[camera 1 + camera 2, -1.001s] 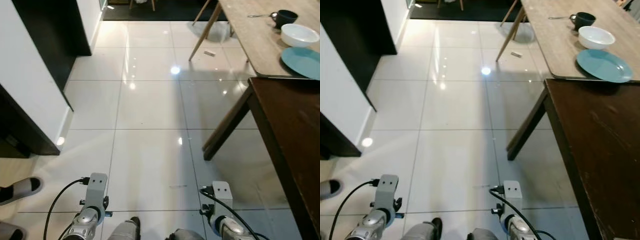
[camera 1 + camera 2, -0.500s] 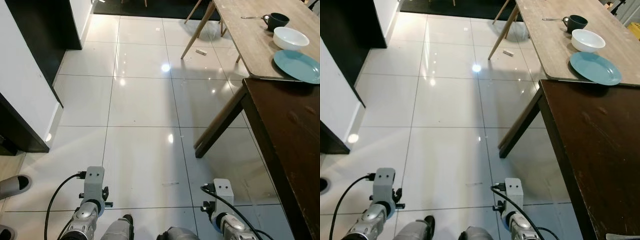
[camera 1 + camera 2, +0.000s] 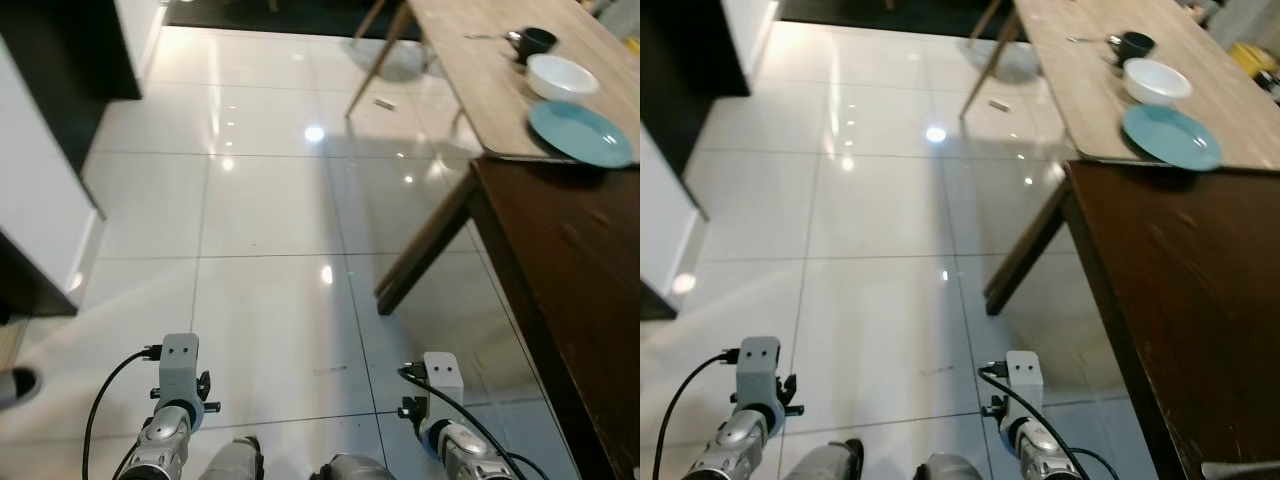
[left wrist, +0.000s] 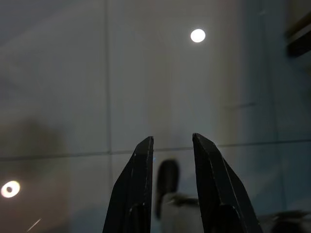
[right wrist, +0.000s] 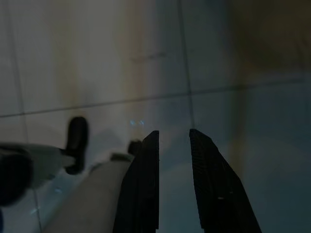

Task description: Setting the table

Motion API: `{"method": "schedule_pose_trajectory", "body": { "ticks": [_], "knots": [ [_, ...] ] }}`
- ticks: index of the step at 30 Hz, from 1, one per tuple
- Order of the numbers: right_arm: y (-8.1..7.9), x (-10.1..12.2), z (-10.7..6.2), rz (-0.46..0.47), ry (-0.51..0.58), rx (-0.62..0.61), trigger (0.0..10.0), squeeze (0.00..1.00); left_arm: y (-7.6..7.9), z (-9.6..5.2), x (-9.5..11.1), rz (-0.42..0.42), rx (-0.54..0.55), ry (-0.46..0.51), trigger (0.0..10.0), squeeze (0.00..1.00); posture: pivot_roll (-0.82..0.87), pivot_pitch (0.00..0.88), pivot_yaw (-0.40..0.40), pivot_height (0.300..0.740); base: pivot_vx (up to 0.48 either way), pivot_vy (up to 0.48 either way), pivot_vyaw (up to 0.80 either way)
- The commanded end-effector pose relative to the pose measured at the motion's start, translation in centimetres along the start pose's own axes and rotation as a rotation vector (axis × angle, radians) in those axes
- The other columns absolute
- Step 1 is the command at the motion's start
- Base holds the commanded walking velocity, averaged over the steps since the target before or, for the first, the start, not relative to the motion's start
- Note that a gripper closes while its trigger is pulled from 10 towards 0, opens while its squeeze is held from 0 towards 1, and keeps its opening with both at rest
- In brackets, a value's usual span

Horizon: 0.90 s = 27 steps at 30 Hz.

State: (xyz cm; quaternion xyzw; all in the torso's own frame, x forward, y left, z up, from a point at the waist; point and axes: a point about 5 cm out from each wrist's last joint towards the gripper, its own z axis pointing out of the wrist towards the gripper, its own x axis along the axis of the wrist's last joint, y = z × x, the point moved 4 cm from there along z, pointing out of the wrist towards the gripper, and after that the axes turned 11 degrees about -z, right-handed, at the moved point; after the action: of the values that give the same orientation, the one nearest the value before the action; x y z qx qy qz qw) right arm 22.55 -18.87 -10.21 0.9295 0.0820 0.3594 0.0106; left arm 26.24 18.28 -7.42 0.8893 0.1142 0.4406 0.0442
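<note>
I see both arms hanging low over the white tiled floor [image 3: 270, 210]. Left gripper [image 4: 171, 145]: jaws parted by a narrow gap, nothing between them, floor tile and the robot's dark foot and leg beyond. Right gripper [image 5: 173, 138]: same narrow gap, jaws empty, touching nothing; one of the robot's legs and a dark foot show beside them in the dim right wrist view.

The dishes lie well apart from both sets of jaws, far ahead and to my right, on the light wooden surface [image 3: 1090, 90]. From nearest to farthest: teal plate [image 3: 1171, 137] near that surface's closest edge, white bowl [image 3: 1156, 80] just beyond it, dark mug [image 3: 1133, 45], then a spoon [image 3: 1087, 40] to the mug's left. A dark brown surface [image 3: 1180, 280] butts against the light one and runs along my right side.
</note>
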Motion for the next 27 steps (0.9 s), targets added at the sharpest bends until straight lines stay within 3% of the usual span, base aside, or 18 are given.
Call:
{"method": "schedule_pose_trajectory", "body": {
  "ticks": [1,27],
  "knots": [
    [-0.04,0.44,0.12,0.003,0.007,0.002,10.0,0.00,-0.22,-0.19,-0.52,-0.006,0.006,-0.010,10.0,0.00,0.06,0.075,-0.053,0.740,0.371,0.000,0.00],
    [-0.60,0.37,0.18,-0.020,-0.001,0.024,10.0,0.00,-0.79,-0.33,-0.52,0.005,0.012,-0.008,10.0,0.00,0.07,0.078,-0.054,0.740,0.372,0.000,0.00]
  ]
}}
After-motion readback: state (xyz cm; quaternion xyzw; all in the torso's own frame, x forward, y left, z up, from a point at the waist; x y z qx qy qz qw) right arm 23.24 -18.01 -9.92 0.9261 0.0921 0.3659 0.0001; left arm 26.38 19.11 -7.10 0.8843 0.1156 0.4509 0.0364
